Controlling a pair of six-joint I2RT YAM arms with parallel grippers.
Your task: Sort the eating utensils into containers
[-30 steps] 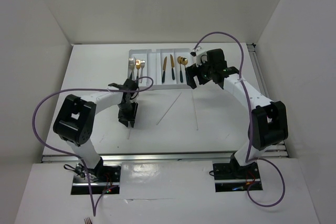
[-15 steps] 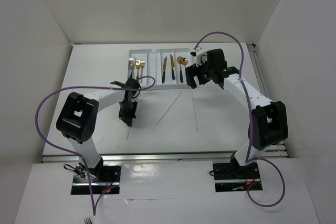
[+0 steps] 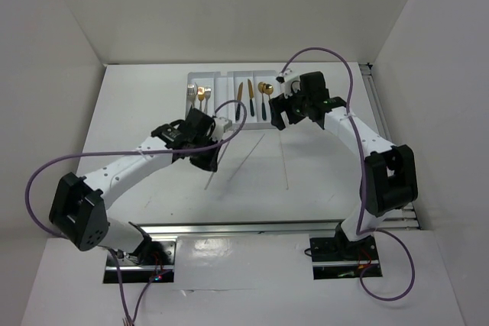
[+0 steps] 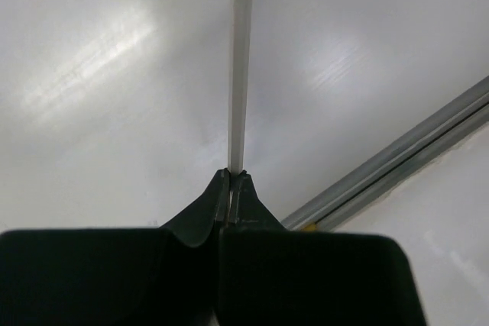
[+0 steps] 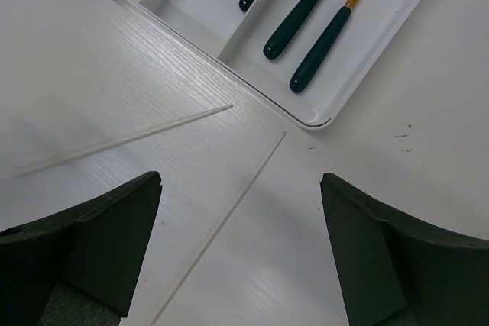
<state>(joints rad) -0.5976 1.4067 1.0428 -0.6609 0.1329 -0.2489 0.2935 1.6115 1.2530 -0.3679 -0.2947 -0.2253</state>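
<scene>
My left gripper (image 3: 209, 164) is shut on a thin pale chopstick (image 3: 208, 182), which sticks out beyond the fingertips above the table. In the left wrist view the chopstick (image 4: 238, 66) runs straight up from the closed jaws (image 4: 231, 179). My right gripper (image 3: 281, 117) is open and empty just off the near right corner of the white organiser tray (image 3: 221, 124). The right wrist view shows it (image 5: 241, 204) open over two chopsticks lying on the table, one (image 5: 122, 140) and another (image 5: 221, 223), next to the tray corner (image 5: 325, 117). Forks (image 3: 195, 97), knives (image 3: 244, 100) and spoons (image 3: 264, 97) lie in the tray's slots.
The two loose chopsticks lie on the table in front of the tray, one slanted (image 3: 252, 150) and one nearly straight (image 3: 285, 164). White walls enclose the table on three sides. A metal rail (image 3: 244, 225) runs along the near edge.
My left arm has swung right and stretched toward the table's middle, carrying the chopstick off the table's left part. My right gripper has hardly moved.
</scene>
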